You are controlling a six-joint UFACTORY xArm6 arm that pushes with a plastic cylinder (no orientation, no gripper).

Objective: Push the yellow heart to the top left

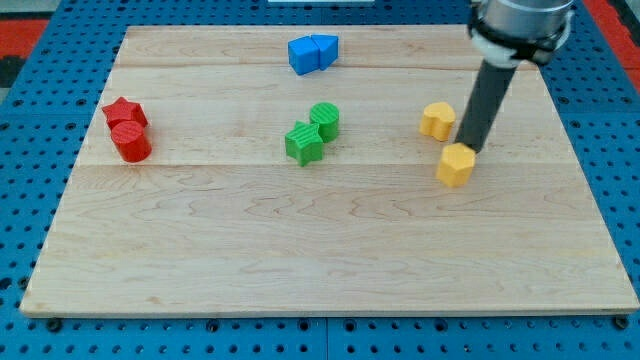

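Two yellow blocks lie at the view's right on the wooden board (250, 250). The upper one (437, 120) looks like the yellow heart. The lower one (456, 165) looks hexagonal. My tip (468, 150) comes down from the view's top right and stands just to the right of and below the heart, touching or nearly touching the top of the lower yellow block.
A blue pair of blocks (312, 53) sits near the view's top middle. A green star (303, 142) and green cylinder (325, 119) sit in the middle. A red star (124, 112) and red cylinder (131, 142) sit at the view's left.
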